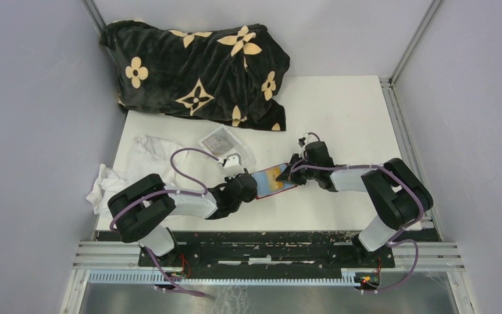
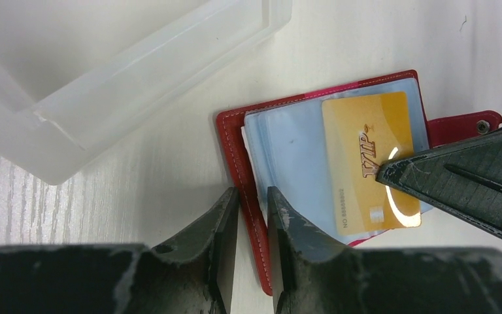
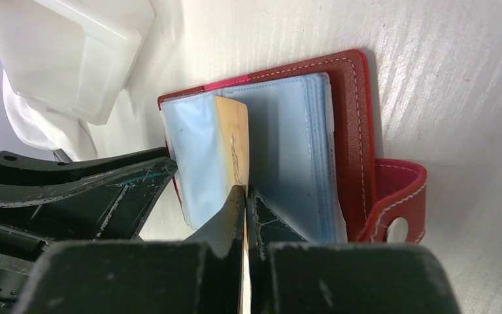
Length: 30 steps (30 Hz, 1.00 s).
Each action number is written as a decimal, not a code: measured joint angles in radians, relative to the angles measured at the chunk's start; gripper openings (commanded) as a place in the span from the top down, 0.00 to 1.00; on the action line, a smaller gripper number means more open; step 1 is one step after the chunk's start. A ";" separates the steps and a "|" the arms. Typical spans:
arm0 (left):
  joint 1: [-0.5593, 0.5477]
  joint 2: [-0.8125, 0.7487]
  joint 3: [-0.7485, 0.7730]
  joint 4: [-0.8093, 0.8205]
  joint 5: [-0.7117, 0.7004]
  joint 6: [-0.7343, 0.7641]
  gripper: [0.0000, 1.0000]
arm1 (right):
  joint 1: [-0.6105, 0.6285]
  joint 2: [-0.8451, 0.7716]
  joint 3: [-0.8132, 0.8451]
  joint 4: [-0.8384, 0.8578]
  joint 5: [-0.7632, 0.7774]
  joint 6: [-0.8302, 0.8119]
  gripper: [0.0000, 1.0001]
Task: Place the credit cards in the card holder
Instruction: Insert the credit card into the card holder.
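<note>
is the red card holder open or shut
Open: the card holder lies spread flat, clear sleeves exposed, snap tab unfastened, yellow card over them.

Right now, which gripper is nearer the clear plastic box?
Left. The left gripper sits at the card holder's edge facing the box; the right gripper is beyond it.

card holder [image 1: 276, 183]: top view, both ends sit under the grippers and only a middle strip shows; stud too small to make out there.
yellow card [image 2: 359, 150]: left wrist view, right edge under a finger of the right gripper [image 3: 245, 193], glare arc on it; right wrist view, nearly edge-on, near end lost between the fingers.
left gripper [image 2: 251, 196]: red edge runs under the tips; pinched or just straddled, cannot tell.
sleeves [image 3: 287, 144]: pale blue, cloudy; cards inside or not, cannot tell.
clear box [image 2: 137, 72]: blurred, cut by top and left edges; contents too small in top view.
blanket [image 1: 196, 65]: hides far-left corner of the table [image 1: 340, 104].
</note>
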 measured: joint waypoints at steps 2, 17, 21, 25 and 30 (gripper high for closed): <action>0.000 0.003 0.000 0.004 -0.005 0.000 0.70 | 0.002 0.000 0.005 -0.008 0.001 -0.005 0.99; 0.000 0.045 0.024 0.030 -0.035 0.000 0.70 | 0.004 -0.001 0.015 -0.038 0.001 -0.021 0.99; 0.001 0.052 0.024 0.040 -0.041 0.000 0.71 | 0.004 -0.003 0.015 -0.039 0.001 -0.019 0.99; 0.001 0.057 0.024 0.048 -0.047 0.000 0.74 | 0.004 -0.003 0.014 -0.036 0.000 -0.010 0.99; 0.001 0.062 0.024 0.052 -0.054 0.000 0.76 | 0.013 -0.003 0.012 -0.029 0.005 0.013 0.99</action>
